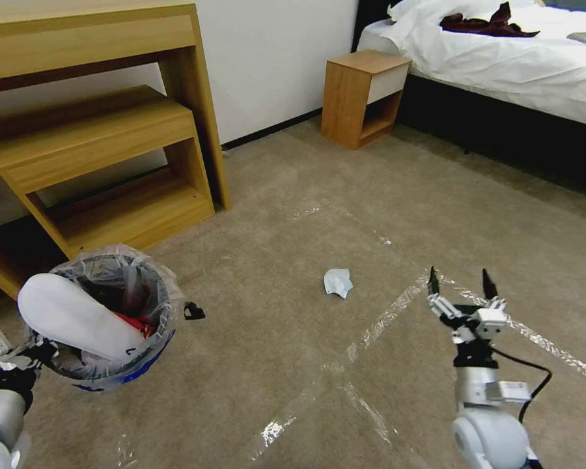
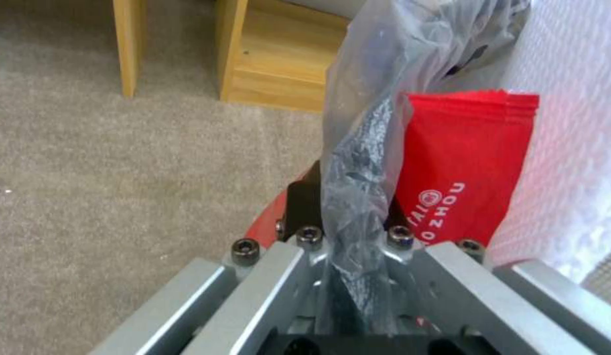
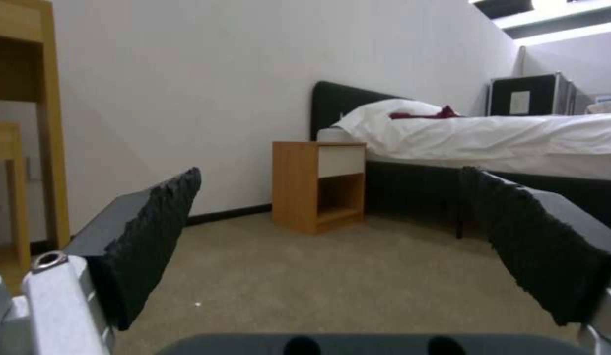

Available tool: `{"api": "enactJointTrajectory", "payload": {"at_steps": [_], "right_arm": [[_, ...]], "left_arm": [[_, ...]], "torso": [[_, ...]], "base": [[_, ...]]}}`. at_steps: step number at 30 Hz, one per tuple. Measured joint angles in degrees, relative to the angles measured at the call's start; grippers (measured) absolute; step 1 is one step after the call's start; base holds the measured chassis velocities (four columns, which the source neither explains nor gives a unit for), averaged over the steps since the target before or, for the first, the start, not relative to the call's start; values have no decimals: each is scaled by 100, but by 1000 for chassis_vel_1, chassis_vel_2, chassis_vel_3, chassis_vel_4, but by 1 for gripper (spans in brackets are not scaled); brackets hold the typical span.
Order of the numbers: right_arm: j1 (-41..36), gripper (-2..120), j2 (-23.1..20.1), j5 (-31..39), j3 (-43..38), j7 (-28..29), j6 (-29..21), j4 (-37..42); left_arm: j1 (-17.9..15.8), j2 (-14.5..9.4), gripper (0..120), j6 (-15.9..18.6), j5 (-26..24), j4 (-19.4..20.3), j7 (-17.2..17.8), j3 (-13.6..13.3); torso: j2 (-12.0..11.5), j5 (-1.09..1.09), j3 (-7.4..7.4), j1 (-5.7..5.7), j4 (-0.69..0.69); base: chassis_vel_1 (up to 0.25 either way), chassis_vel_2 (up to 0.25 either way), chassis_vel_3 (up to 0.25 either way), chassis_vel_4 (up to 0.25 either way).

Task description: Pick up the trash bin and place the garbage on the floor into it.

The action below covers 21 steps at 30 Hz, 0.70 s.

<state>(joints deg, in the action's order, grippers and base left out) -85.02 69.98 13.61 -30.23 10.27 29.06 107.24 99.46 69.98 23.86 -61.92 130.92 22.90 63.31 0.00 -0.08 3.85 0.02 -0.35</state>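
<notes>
The left gripper [image 2: 348,256] is clamped on the rim of the small round red-and-blue trash bin [image 1: 146,361], pinching its crinkly clear plastic liner [image 2: 364,148]. A flat white slipper [image 1: 78,319] and a red wrapper [image 2: 463,167] sit inside the bin. A crumpled white tissue wad [image 1: 338,282] lies on the beige carpet [image 1: 293,391], between the bin and the right gripper [image 1: 461,280], which hovers with fingers spread wide, holding nothing.

Bedroom, made bed [image 1: 501,58] with white linen, wooden nightstand [image 1: 364,94], carpet [image 1: 319,215]
</notes>
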Motion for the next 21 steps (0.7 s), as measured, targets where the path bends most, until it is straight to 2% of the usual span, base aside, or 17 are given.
{"api": "enactJointTrajectory", "payload": {"at_steps": [8, 15, 21], "right_arm": [[106, 100, -192, 174, -18, -2, -158, 271], [34, 100, -407, 476, -178, 5, -549, 715], [80, 100, -464, 579, -181, 17, -599, 835]], "left_arm": [[21, 1, 1, 0, 14, 1, -8, -20], [-7, 45, 1, -3, 79, -8, -31, -55], [-2, 54, 1, -12, 94, -2, -41, -58]], "torso": [[0, 0, 0, 0, 0], [0, 1, 1, 0, -1], [0, 0, 1, 0, -1]], "base": [[-8, 6, 5, -5], [-106, 103, 105, -83], [-128, 122, 140, -134]]}}
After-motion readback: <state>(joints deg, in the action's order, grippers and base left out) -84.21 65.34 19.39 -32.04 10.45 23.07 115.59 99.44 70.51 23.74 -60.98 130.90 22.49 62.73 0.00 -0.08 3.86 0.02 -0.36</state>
